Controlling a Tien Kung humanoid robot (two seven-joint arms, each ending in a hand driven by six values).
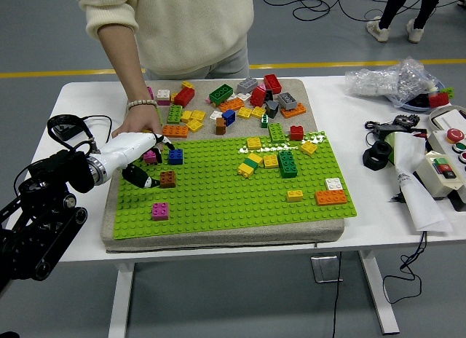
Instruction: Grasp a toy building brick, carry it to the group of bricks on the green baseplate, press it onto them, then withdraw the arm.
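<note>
My left hand (149, 163), white with black fingertips, reaches in over the left edge of the green baseplate (233, 199). Its fingers are spread, with a magenta brick (151, 156) just under the upper fingers and the thumb (143, 181) lower down beside a brown brick (167, 179). It holds nothing that I can see. A blue brick (175, 156) stands just right of the fingers. A cluster of yellow and green bricks (268, 162) sits mid-plate. A person's hand (143, 125) rests right behind my hand.
Several loose bricks (233, 97) lie on the beige mat behind the plate. A second magenta brick (160, 210) and orange, white and yellow bricks (328, 194) stand on the plate. Tools, a control box (445, 167) and a plastic bag (393, 81) crowd the table's right side.
</note>
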